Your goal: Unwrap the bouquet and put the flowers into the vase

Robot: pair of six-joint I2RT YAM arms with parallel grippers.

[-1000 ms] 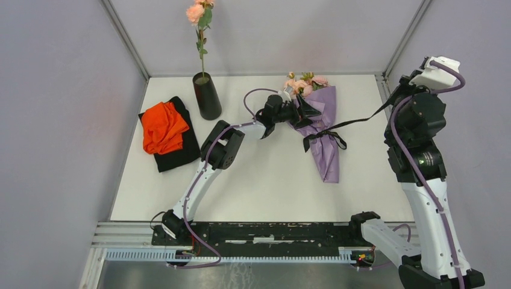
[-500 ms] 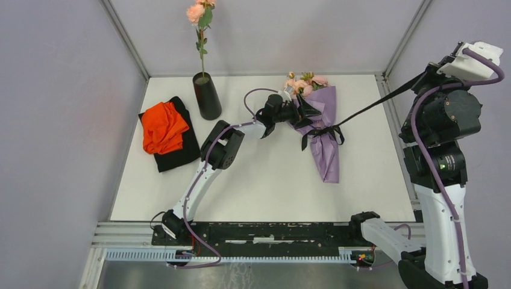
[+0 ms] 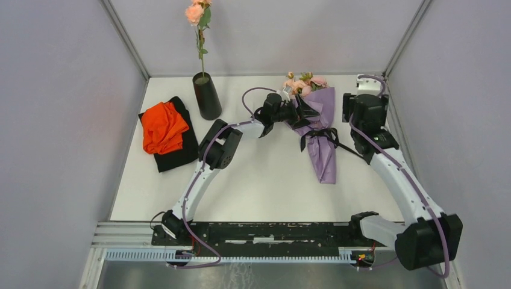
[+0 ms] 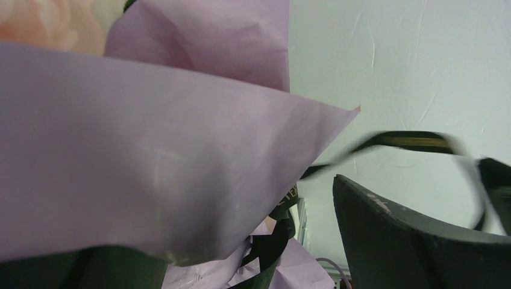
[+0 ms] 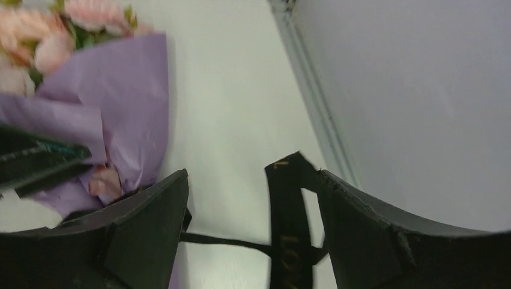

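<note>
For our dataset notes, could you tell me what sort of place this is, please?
Probably a lab test cell: a white table boxed in by plain grey walls, with the left arm and right arm bolted to a black rail at its near edge.

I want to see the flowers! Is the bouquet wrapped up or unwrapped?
Wrapped. The bouquet lies in its lilac paper cone, black ribbon across its middle; only the rose heads poke out.

Black ribbon (image 5: pixel 289 241) lies between right pincer (image 5: pixel 253 180) and the bouquet (image 5: pixel 120 90).

one bouquet (image 3: pixel 319 129), one vase (image 3: pixel 207 96), one flower (image 3: pixel 196 13), one orange cloth (image 3: pixel 164 126), one black cloth (image 3: pixel 176 158)
</note>
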